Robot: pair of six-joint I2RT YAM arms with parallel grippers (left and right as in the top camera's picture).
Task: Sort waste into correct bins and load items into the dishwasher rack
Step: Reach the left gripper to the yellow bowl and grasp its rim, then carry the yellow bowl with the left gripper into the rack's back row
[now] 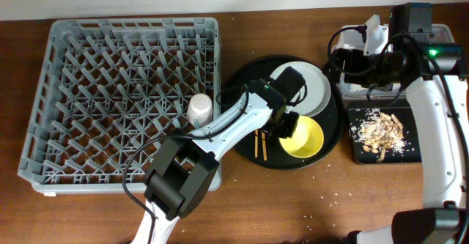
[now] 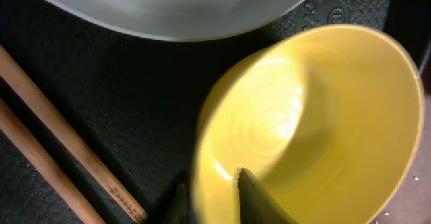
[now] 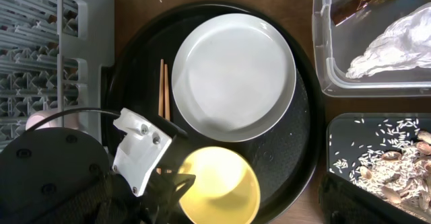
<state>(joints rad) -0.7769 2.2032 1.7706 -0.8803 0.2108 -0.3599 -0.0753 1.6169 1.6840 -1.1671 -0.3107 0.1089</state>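
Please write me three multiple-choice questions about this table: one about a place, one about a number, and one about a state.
1. Where is the pink cup?
A in the dish rack
B on the round tray
C in the yellow bowl

2. How many chopsticks lie on the round tray?
A one
B two
C four

3. What is the left gripper doing?
A hanging wide open
B holding a chopstick
C closed on the yellow bowl's rim

Answers:
1 A, the cup stands among the rack's pegs.
2 B, a pair lies beside the bowl.
3 C, one finger is inside the rim and the other is outside.
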